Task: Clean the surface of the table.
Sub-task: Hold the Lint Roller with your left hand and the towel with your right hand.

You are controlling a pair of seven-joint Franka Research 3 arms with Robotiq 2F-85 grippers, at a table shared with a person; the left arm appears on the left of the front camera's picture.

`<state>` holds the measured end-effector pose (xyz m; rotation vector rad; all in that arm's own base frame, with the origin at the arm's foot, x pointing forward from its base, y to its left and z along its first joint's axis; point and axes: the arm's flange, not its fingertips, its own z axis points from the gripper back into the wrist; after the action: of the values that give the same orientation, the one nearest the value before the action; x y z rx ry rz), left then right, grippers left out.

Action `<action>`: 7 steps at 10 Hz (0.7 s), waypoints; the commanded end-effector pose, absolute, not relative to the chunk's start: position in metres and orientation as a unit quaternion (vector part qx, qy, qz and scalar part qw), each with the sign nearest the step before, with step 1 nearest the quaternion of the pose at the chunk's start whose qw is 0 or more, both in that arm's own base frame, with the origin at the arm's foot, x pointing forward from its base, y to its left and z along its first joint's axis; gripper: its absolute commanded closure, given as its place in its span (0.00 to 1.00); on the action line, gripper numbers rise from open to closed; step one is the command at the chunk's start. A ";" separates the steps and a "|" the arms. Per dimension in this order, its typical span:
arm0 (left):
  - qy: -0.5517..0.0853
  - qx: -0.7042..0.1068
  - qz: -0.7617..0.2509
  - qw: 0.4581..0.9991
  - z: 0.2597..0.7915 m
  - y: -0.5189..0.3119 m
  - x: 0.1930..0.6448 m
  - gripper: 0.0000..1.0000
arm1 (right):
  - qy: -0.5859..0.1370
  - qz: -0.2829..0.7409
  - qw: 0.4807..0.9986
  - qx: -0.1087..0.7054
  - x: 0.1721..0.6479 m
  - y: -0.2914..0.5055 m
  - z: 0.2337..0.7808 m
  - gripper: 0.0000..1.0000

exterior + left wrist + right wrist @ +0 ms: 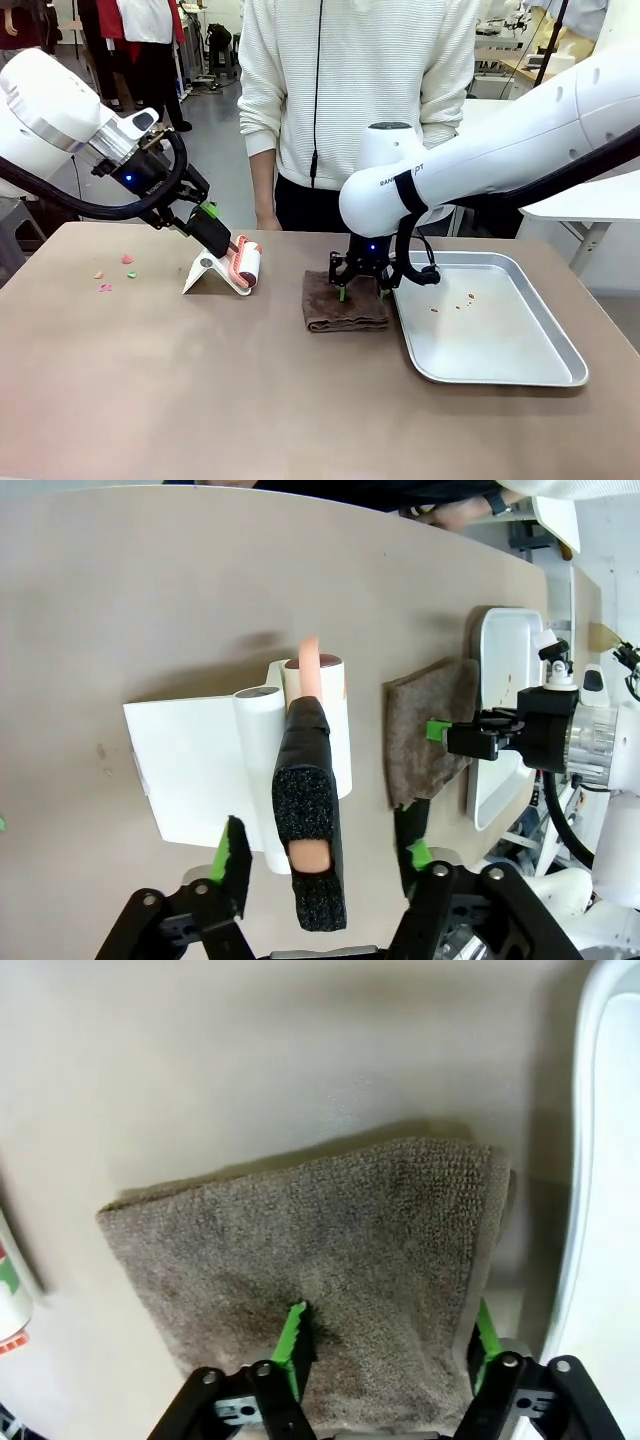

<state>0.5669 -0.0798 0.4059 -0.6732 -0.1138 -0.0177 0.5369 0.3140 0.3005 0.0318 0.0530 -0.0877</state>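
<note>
Across the foreground spreads the brown counter [200, 400], with a person [360, 90] in a white ribbed sweater standing at its far edge. Left of centre a lint roller [248, 265] leans in its white stand [203, 272], its salmon handle wrapped in black grip material. The left gripper [218, 232] slants down over that handle, jaws open and straddling it with a gap on each side. A few small pink, orange and green scraps [115, 272] lie on the counter farther left. Just right of centre lies a folded brown towel [335, 310], its right edge just beside a shallow silver tray [480, 383] holding a few brownish crumbs [455, 302]. The right gripper [362, 292] points straight down at the towel's far half, jaws open, green tips at the cloth.
</note>
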 end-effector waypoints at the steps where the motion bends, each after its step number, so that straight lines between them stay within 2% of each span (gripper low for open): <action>1: -0.064 -0.328 -0.024 0.942 0.406 -0.079 0.571 1.00 | 0.042 -0.041 0.998 0.024 0.539 0.311 0.291 0.63; 2: -0.066 -0.326 -0.025 0.943 0.406 -0.079 0.571 1.00 | 0.044 -0.038 0.998 0.025 0.539 0.311 0.290 1.00; 3: -0.068 -0.326 -0.024 0.943 0.406 -0.080 0.571 0.87 | 0.044 -0.036 0.998 0.027 0.538 0.311 0.289 1.00; 4: -0.067 -0.325 -0.023 0.943 0.406 -0.080 0.571 0.96 | 0.044 -0.037 0.998 0.028 0.538 0.311 0.289 1.00; 5: -0.068 -0.325 -0.023 0.943 0.406 -0.080 0.571 1.00 | 0.045 -0.036 0.998 0.029 0.538 0.311 0.288 1.00; 7: -0.070 -0.325 -0.025 0.943 0.406 -0.080 0.571 1.00 | 0.049 -0.034 0.998 0.029 0.539 0.311 0.287 1.00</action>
<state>0.5679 -0.0795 0.4067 -0.6663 -0.1264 -0.0255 0.5387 0.3196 0.3070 0.0690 0.0600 -0.0917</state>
